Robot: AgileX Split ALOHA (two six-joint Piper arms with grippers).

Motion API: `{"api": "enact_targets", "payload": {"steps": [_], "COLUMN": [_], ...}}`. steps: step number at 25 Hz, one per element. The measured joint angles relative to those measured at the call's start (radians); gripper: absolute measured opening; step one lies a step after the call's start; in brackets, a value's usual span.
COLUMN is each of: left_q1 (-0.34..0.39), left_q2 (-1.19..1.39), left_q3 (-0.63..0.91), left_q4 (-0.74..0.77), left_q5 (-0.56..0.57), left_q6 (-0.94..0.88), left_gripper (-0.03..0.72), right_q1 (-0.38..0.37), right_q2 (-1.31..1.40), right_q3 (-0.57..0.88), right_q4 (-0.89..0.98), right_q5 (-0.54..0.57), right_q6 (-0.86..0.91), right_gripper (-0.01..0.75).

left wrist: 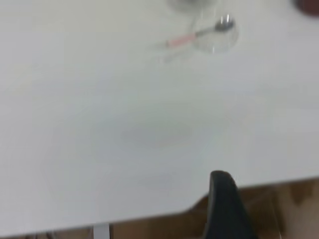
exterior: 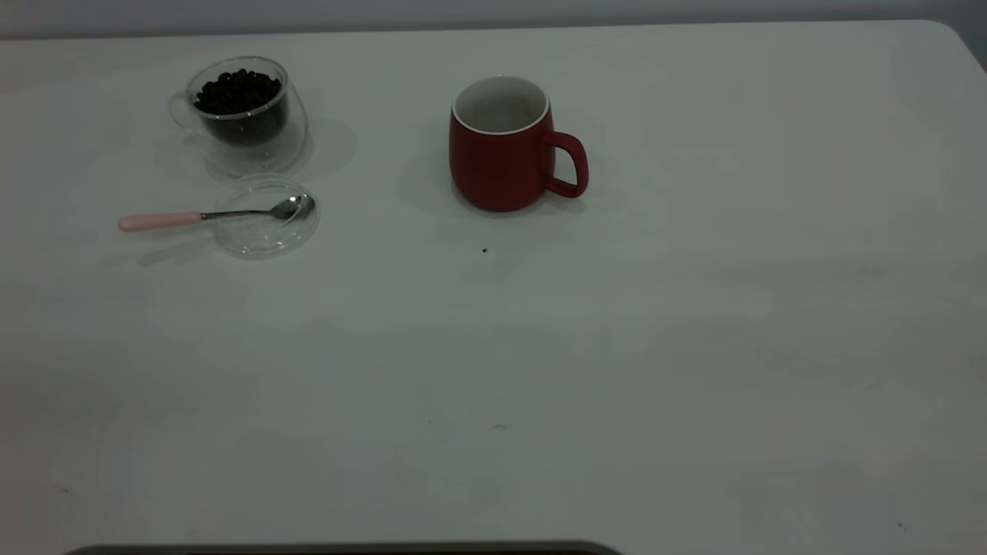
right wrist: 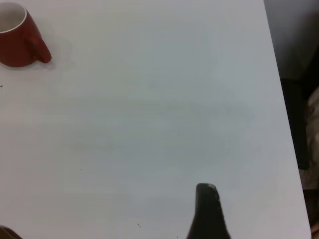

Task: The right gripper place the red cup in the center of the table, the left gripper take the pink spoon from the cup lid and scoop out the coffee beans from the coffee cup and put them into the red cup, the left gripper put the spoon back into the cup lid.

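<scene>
The red cup (exterior: 503,144) stands upright near the table's (exterior: 617,347) middle, toward the far side, with its handle to the right. It also shows in the right wrist view as the red cup (right wrist: 19,36). At the far left the coffee cup (exterior: 243,114) holds coffee beans (exterior: 236,91). In front of it, the pink spoon (exterior: 208,216) rests with its bowl on the cup lid (exterior: 264,217) and its handle sticking out left. The left gripper (left wrist: 222,179) hangs at the table's near edge, far from the spoon (left wrist: 197,34). The right gripper (right wrist: 206,191) hovers over bare table, well away from the red cup.
A tiny dark speck (exterior: 484,250) lies in front of the red cup. The table's rounded corner (exterior: 952,35) is at the far right. Neither arm appears in the exterior view.
</scene>
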Motion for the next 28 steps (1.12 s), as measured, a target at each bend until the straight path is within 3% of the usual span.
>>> {"api": "enact_targets", "payload": {"steps": [28], "left_q1": [0.0], "left_q2": [-0.03], "left_q3": [0.0], "left_q4": [0.0], "left_q5": [0.007], "left_q6": [0.0], "left_gripper": [0.505], "right_q1": [0.0], "right_q2": [0.0], "right_q3": [0.0], "right_q4": [0.008], "right_q5": [0.0], "right_q6": [0.0], "right_gripper": [0.588]}}
